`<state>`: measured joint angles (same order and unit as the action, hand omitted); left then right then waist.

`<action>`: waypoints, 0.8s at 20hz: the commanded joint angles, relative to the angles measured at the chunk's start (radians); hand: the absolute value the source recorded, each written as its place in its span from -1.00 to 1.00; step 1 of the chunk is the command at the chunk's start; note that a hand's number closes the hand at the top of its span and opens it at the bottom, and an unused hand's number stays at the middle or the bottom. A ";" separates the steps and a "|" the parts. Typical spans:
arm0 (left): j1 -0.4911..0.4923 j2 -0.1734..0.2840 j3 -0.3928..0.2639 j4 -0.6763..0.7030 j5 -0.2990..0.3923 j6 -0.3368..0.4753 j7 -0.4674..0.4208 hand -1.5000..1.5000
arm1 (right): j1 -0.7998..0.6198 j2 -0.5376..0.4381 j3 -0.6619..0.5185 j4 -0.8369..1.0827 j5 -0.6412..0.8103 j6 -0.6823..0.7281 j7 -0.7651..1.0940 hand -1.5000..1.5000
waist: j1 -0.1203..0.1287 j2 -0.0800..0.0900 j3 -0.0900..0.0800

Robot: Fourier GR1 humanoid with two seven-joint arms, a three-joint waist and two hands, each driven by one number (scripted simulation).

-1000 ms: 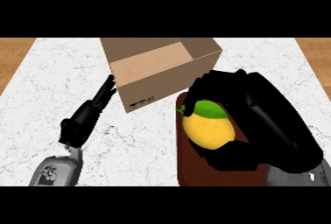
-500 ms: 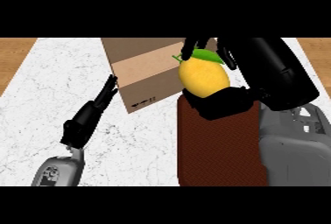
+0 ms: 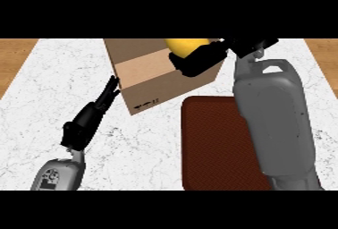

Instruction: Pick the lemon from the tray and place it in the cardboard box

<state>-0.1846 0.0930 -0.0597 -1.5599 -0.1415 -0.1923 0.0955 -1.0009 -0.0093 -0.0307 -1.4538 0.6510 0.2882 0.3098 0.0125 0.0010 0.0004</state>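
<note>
Worktop (image 3: pixel 46 89): white marble pattern with fine grey veining, filling most of the frame. Wooden surface (image 3: pixel 14 62): light brown, grained, showing as strips at the upper left and upper right edges. Lighting: even, soft shadows.

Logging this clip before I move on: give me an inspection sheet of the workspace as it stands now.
Surface: white marbled counter, wooden floor at the far corners.
Job's things: lemon held over the open cardboard box, not yet released; dark red tray bare where it shows, partly hidden by the right forearm.
Clutter: nothing seen.
Hands: right hand curled round the lemon above the box; left hand open, fingers straight, tips close to the box's side, contact unclear.
Cables: nothing seen.
Surroundings: nothing seen beyond counter and floor.
</note>
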 commanded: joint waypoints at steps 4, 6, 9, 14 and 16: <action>0.027 -0.013 -0.024 -0.020 -0.004 -0.013 -0.015 0.00 | -0.103 0.000 0.007 0.314 0.110 -0.176 -0.104 1.00 | 0.007 0.003 -0.001; -0.009 -0.060 -0.067 -0.001 -0.051 0.030 -0.005 0.00 | -0.165 -0.016 -0.015 0.413 0.114 -0.199 -0.140 1.00 | 0.007 0.005 -0.001; -0.018 -0.045 -0.060 -0.023 -0.042 0.012 0.027 0.00 | -0.209 -0.051 -0.013 0.548 0.138 -0.212 -0.218 1.00 | 0.013 0.007 -0.001; -0.040 -0.058 -0.055 0.045 -0.052 0.021 -0.009 0.00 | -0.248 0.008 0.031 0.762 0.162 -0.396 -0.258 1.00 | 0.026 0.013 -0.001; -0.044 -0.017 0.000 0.058 -0.014 -0.010 -0.023 0.00 | -0.270 0.009 0.002 0.836 0.165 -0.398 -0.279 1.00 | 0.020 0.011 -0.001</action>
<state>-0.1997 0.0703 -0.0762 -1.5517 -0.1642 -0.1902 0.0744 -1.2305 -0.0105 -0.0299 -0.7638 0.8071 -0.0479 0.0664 0.0330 0.0080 0.0008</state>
